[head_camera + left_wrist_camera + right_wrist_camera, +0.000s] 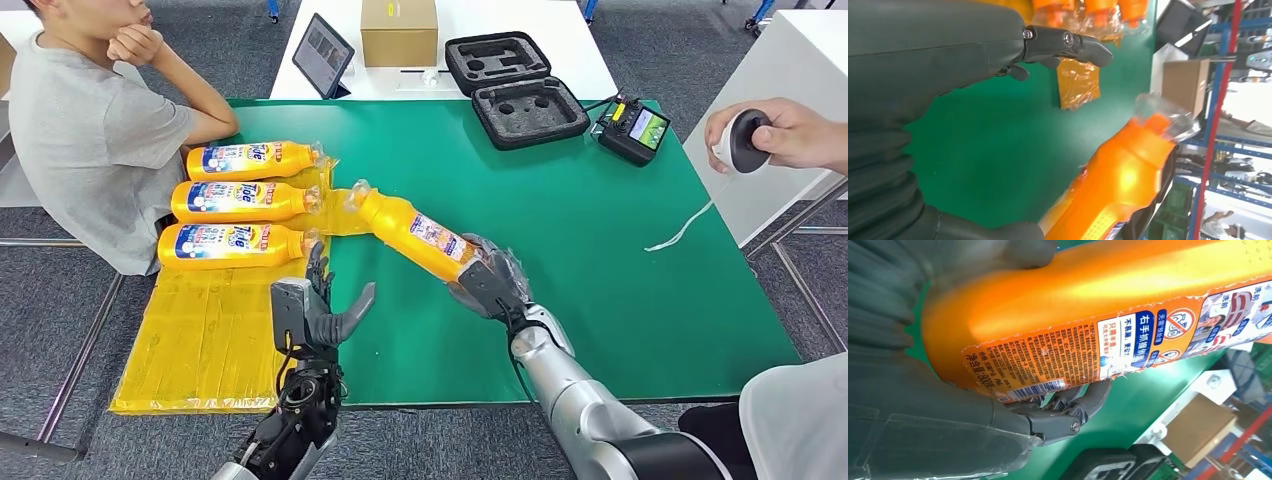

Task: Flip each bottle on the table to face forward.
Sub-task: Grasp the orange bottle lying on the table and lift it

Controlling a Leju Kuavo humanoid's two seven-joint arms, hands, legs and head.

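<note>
Orange bottle (415,229) lies aslant over the green bench (600,250), cap toward the three bottles (245,203) on the yellow sheet (200,340), base gripped by the right hand (487,280). Left hand (318,312) hovers beside it, fingers (1068,45) spread, holding nothing. Right wrist view shows its back label and barcode facing the camera.

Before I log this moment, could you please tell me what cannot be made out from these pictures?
- Held bottle: its base is hidden by the right hand in the head view, its cap end cut off in the right wrist view.
- Its front face: the right wrist view shows the back label alone.
- Left hand: its palm faces away in the head view.
- Controller screen: too small to read.
</note>
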